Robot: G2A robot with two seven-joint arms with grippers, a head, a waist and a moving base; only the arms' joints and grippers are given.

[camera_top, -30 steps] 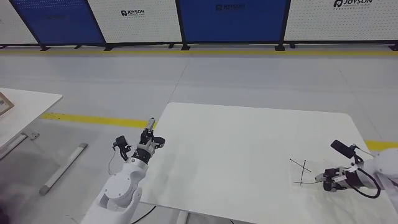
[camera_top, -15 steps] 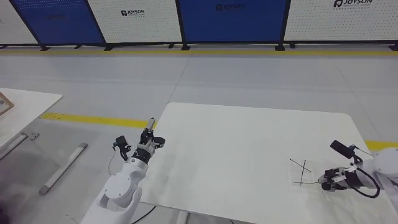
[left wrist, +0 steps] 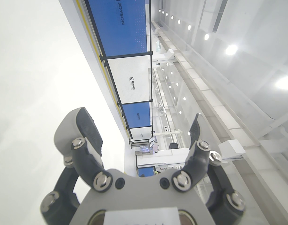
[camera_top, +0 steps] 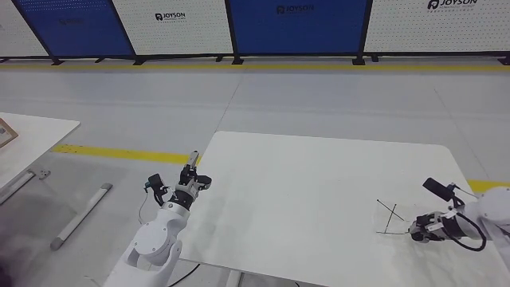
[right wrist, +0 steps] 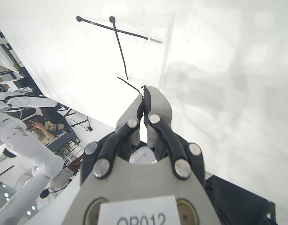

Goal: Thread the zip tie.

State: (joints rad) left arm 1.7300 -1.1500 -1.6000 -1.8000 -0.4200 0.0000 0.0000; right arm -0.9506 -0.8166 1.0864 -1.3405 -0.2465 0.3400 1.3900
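- Tie (right wrist: 129, 84) lay beside crossed ties, one end clenched in right gripper (right wrist: 144, 92).
- Left gripper (left wrist: 140, 118) hung released, well apart.
- We judged: lift slowly, keep tail straight.

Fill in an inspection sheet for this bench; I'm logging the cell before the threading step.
Surface: white table.
Job's things: two crossed zip ties lying on it; a third zip tie held by one end.
Clutter: nothing seen.
Grippers: right gripper shut on the third zip tie, near the crossed pair; left gripper open, by the table's edge.
Cables: black cable looped at the right wrist.
Surroundings: blue and white panels, yellow floor line.
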